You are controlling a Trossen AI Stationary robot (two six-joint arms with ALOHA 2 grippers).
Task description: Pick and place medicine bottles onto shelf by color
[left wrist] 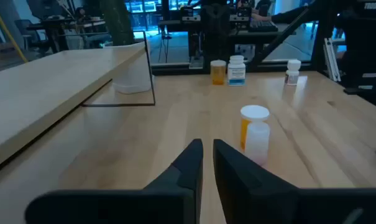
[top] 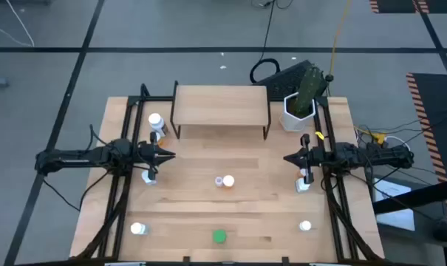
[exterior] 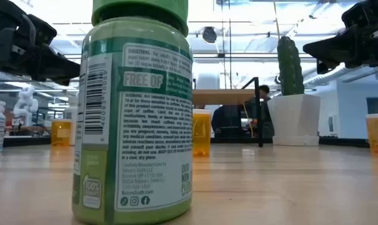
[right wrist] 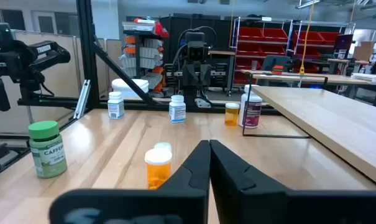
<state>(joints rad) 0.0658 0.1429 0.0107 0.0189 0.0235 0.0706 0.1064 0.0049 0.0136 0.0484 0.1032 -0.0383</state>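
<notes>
Fingers on both arms are sitting pressed together with nothing between them. The left gripper is hovering over the left side of the table, just in front of the shelf's left end, pointing toward the middle. The right gripper is mirroring it on the right side, tips aimed back at the left one, well apart from it.

The shelf is sitting at the far edge of the table, and its top is bare. None of the bottles are on it so far. They're scattered all over:
- a white-capped pair (one orange) is standing touching each other in the middle of the table, between the two grippers
- the green bottle is standing alone near the front edge, filling the low view
- a white one is sitting at the front left and another at the front right
- a white-capped bottle with an orange one touching it is standing beside the shelf's left legs
- one more is sitting just under the left arm, and two under the right arm

The cactus pot is parked right by the shelf's right end.
</notes>
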